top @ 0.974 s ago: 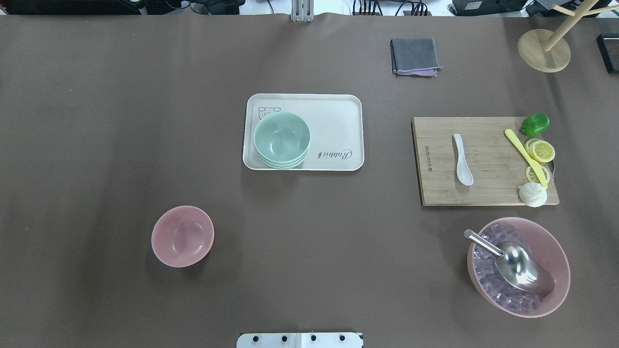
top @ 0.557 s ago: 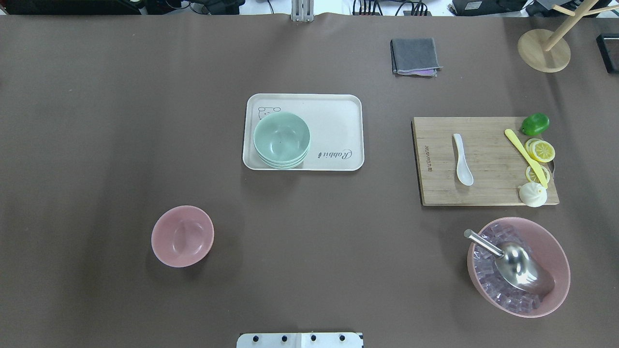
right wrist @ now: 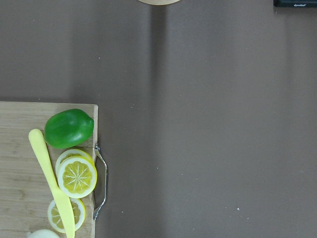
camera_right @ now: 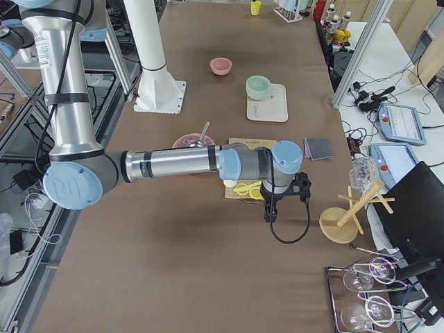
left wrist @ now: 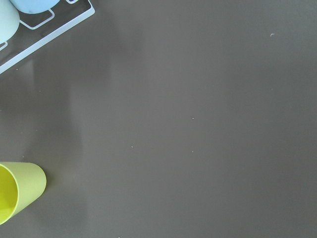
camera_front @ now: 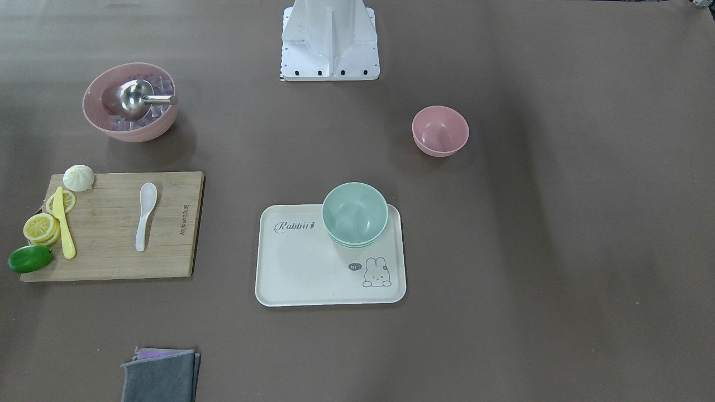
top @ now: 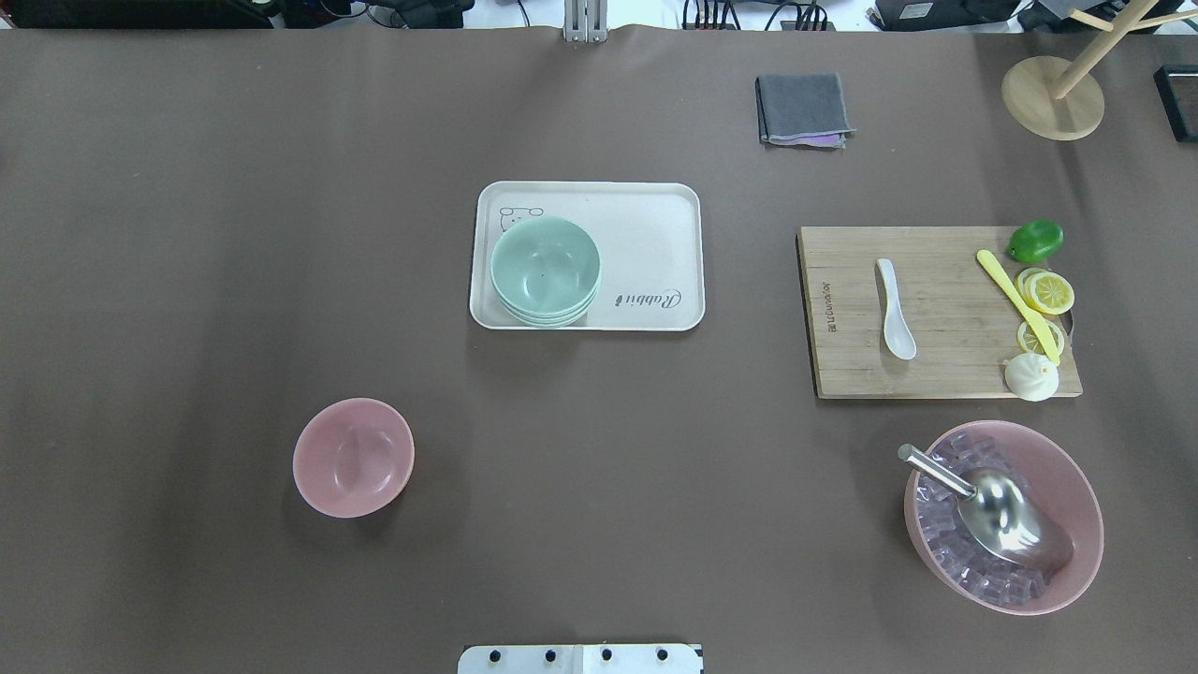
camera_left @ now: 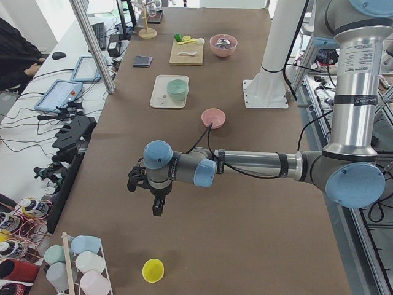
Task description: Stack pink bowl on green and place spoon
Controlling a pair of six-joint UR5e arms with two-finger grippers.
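A small pink bowl (top: 353,457) stands alone on the brown table at the near left; it also shows in the front view (camera_front: 440,130). A stack of green bowls (top: 545,270) sits on the left part of a cream tray (top: 646,234). A white spoon (top: 896,309) lies on a wooden cutting board (top: 945,309) at the right. My left gripper (camera_left: 158,207) hangs over bare table far left of the pink bowl. My right gripper (camera_right: 269,212) hangs beyond the board's right end. I cannot tell whether either gripper is open or shut.
A large pink bowl (top: 1090,524) with ice cubes and a metal scoop (top: 1006,520) stands near the board. A lime (top: 1035,241), lemon slices, a yellow knife and a bun lie on the board. A grey cloth (top: 803,109), a wooden stand (top: 1052,97) and a yellow cup (left wrist: 17,191) are at the edges.
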